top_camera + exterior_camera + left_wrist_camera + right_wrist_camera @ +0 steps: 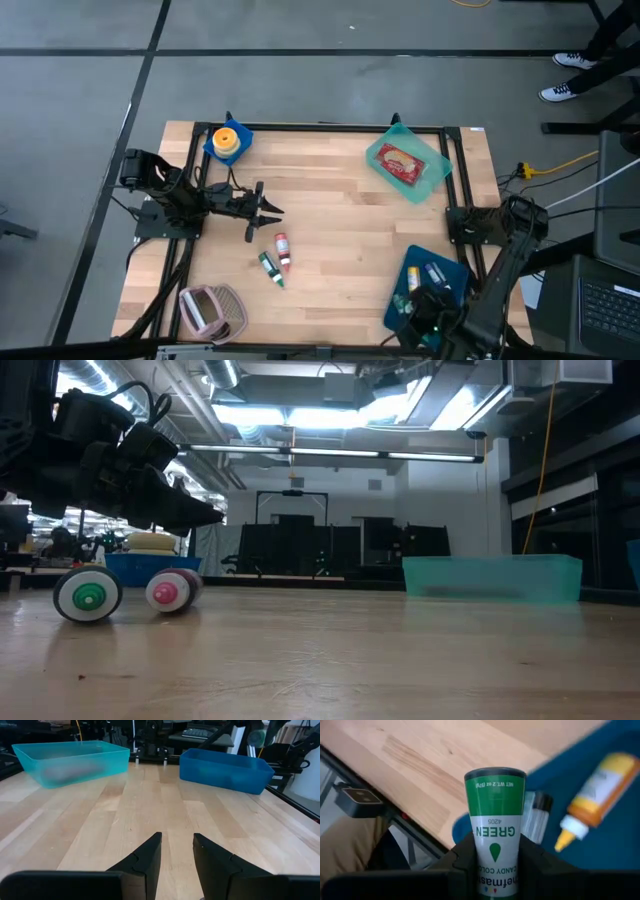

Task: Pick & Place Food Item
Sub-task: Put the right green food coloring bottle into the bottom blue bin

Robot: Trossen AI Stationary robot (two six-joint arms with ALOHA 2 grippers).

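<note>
Right claw [495,865] grips a green candy-colour bottle [495,820] above the blue bin [600,845], beside a yellow bottle [590,805] (its label reads "GREEN"). From above, the left claw [268,210] hangs half open and empty over the wooden surface [340,220], near two bottles [277,258] lying there. At surface level, their green cap [88,596] and pink cap [168,592] face forward.

The green bottle [495,832] reads "GREEN", "CANDY COLOR", "4205" and "NET WT. 2 oz (57g)".
</note>
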